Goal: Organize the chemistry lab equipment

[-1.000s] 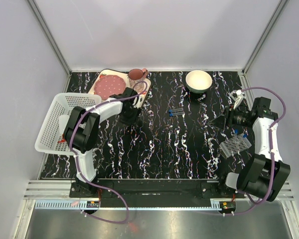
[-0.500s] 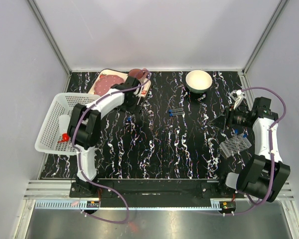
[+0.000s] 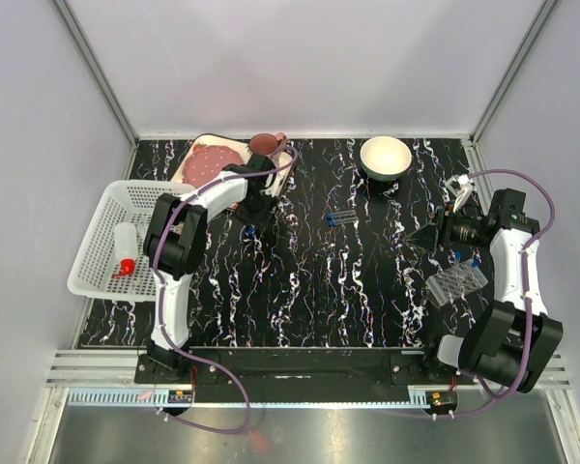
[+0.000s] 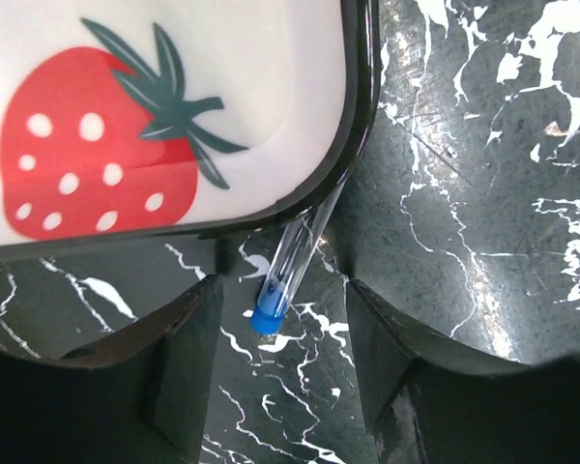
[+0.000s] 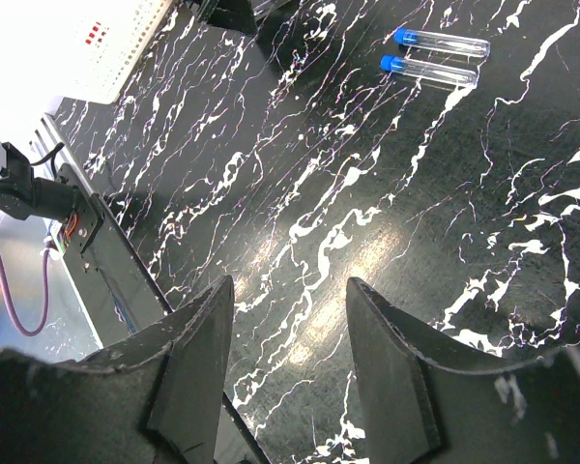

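Note:
A clear test tube with a blue cap [image 4: 271,307] lies on the black marble table, its far end against the rim of the strawberry-print tray [image 4: 360,106]. My left gripper [image 4: 282,298] is open and straddles the cap end without touching it; from above the left gripper [image 3: 256,206] sits at the tray's right edge, the tube [image 3: 249,230] just in front. Two more blue-capped tubes [image 3: 341,218] lie side by side mid-table, the same pair [image 5: 435,53] showing in the right wrist view. The white squeeze bottle [image 3: 126,249] lies in the basket [image 3: 97,280]. The clear tube rack [image 3: 457,282] sits under my right arm. My right gripper [image 5: 290,290] hangs open and empty above the table.
The tray carries a pink plate [image 3: 216,166] and a cup [image 3: 264,143] at the back left. A white bowl [image 3: 385,157] stands at the back centre-right. The white basket takes up the table's left edge.
My left arm has swung back toward the tray, uncovering the squeeze bottle in the basket and a tube lying on the table in front of the gripper. The right arm has stayed still.

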